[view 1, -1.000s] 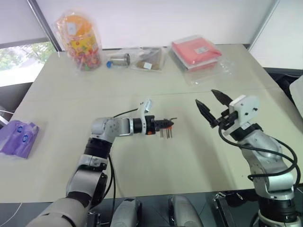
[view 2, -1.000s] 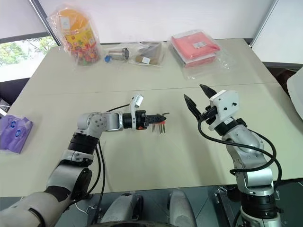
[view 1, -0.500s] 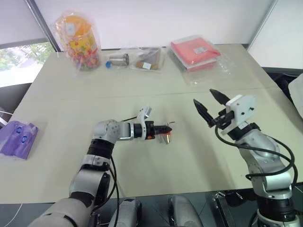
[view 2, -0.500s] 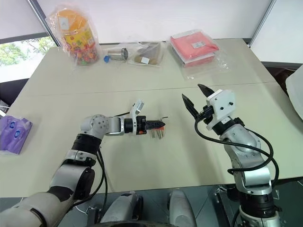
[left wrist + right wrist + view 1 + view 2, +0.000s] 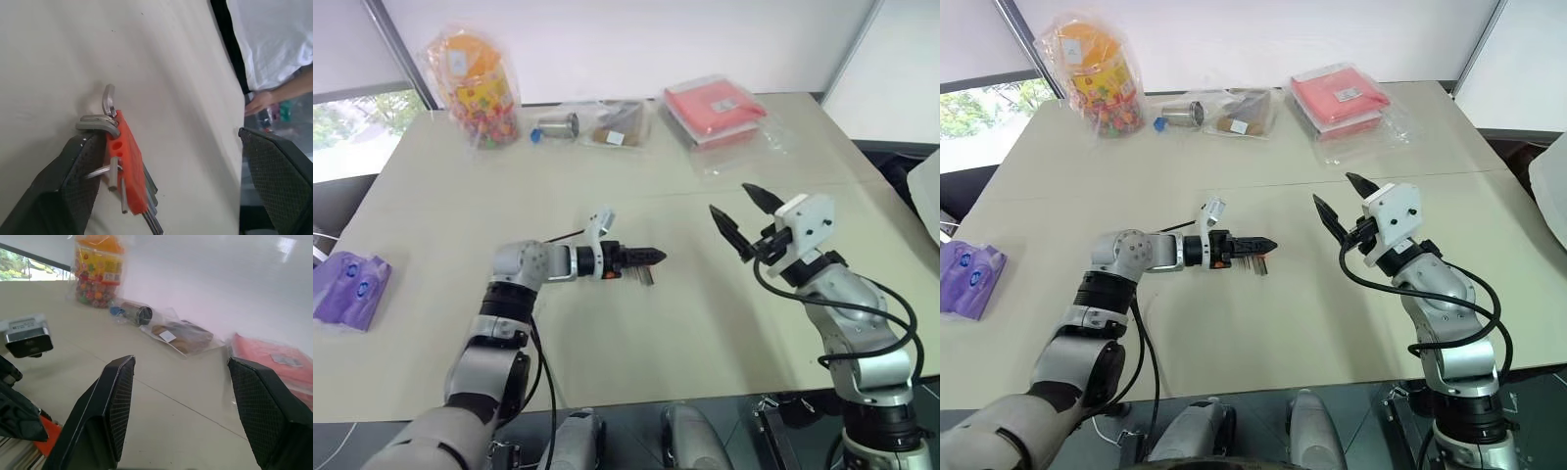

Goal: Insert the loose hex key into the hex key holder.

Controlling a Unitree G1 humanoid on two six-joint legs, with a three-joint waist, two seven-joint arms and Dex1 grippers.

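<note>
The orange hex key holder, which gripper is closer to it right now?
Left. The left gripper is open with the hex key holder beside one finger; the right gripper hovers open, well off to the side.

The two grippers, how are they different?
The left gripper is low over the table, beside the hex key holder; the right gripper is raised with nothing near it. The left gripper points sideways; the right gripper points forward and to the left, about level. Both are open and hold nothing.
</note>
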